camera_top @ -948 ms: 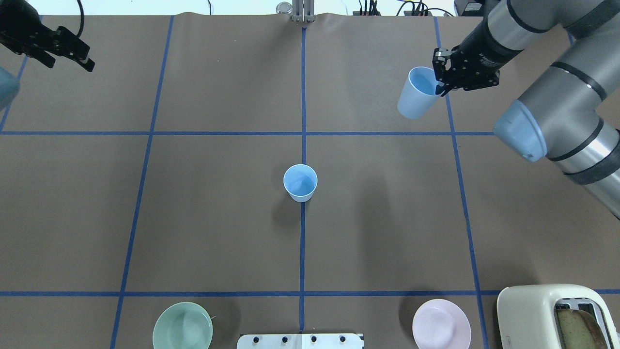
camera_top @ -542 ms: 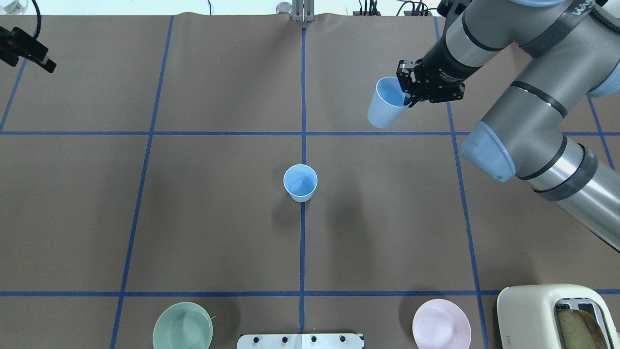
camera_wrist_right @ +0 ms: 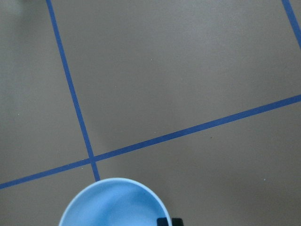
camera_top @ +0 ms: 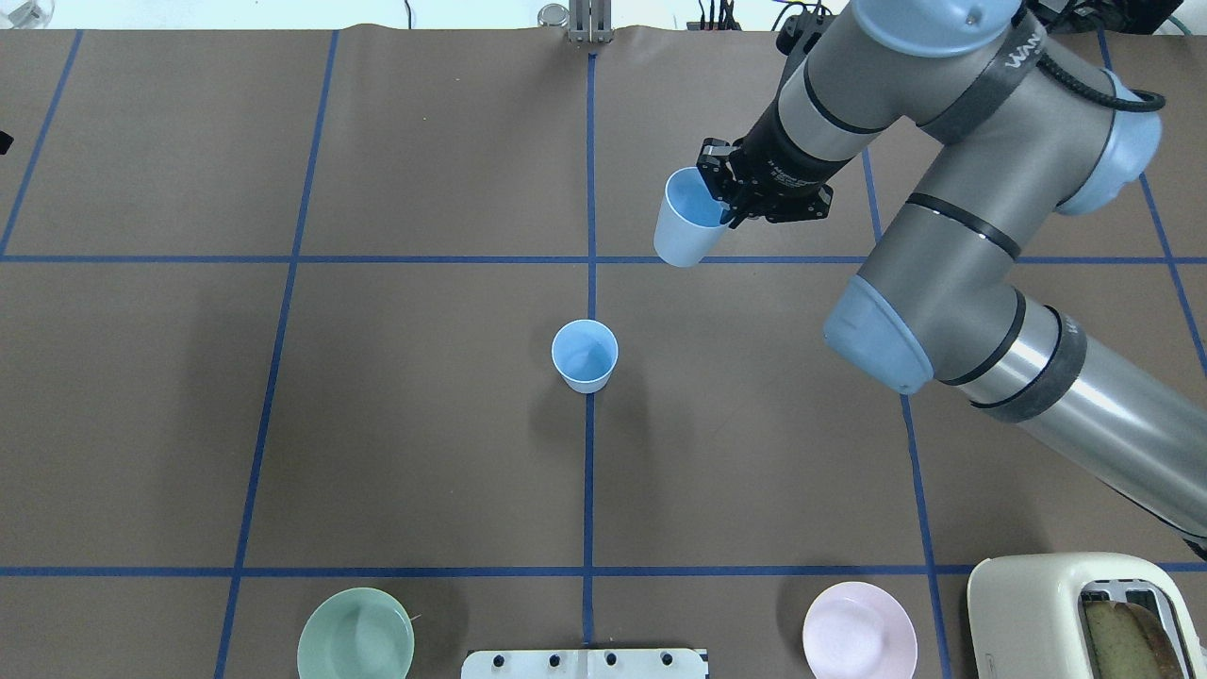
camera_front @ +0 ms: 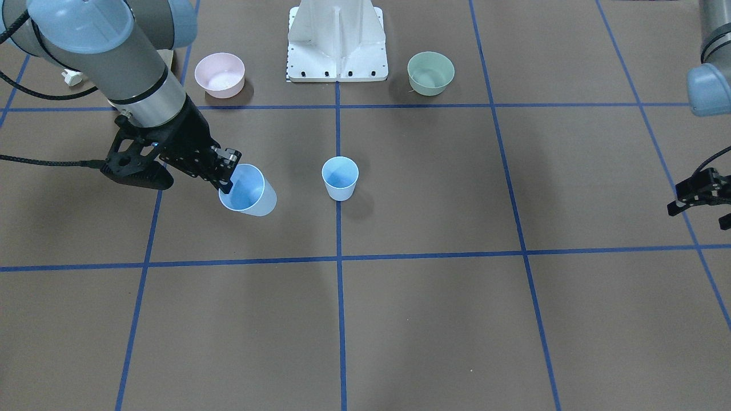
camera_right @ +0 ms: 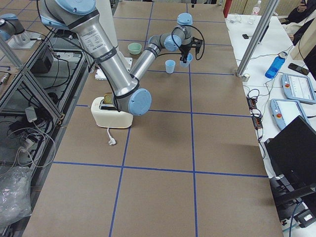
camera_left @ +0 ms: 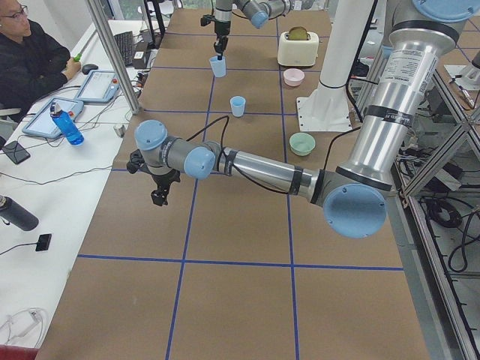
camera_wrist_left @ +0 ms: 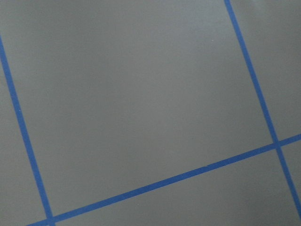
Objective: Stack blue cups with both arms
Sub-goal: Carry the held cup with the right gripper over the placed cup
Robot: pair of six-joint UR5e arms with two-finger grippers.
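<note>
One pale blue cup (camera_top: 585,355) stands upright at the table's centre, also in the front-facing view (camera_front: 340,177). My right gripper (camera_top: 727,201) is shut on the rim of the second blue cup (camera_top: 688,231) and holds it tilted above the table, beyond and to the right of the standing cup. In the front-facing view the held cup (camera_front: 248,190) hangs left of the standing one. Its rim fills the bottom of the right wrist view (camera_wrist_right: 115,202). My left gripper (camera_front: 698,217) is open and empty far out at the table's left side.
A mint-green bowl (camera_top: 355,634) and a pink bowl (camera_top: 859,630) sit at the near edge on either side of the white mounting base (camera_top: 585,663). A cream toaster (camera_top: 1075,613) stands at the near right corner. An operator (camera_left: 30,60) sits beyond the far edge.
My right arm has carried the held cup leftward and slightly nearer, toward the centre cup. My left gripper has drawn back to the left, almost out of the overhead view.
</note>
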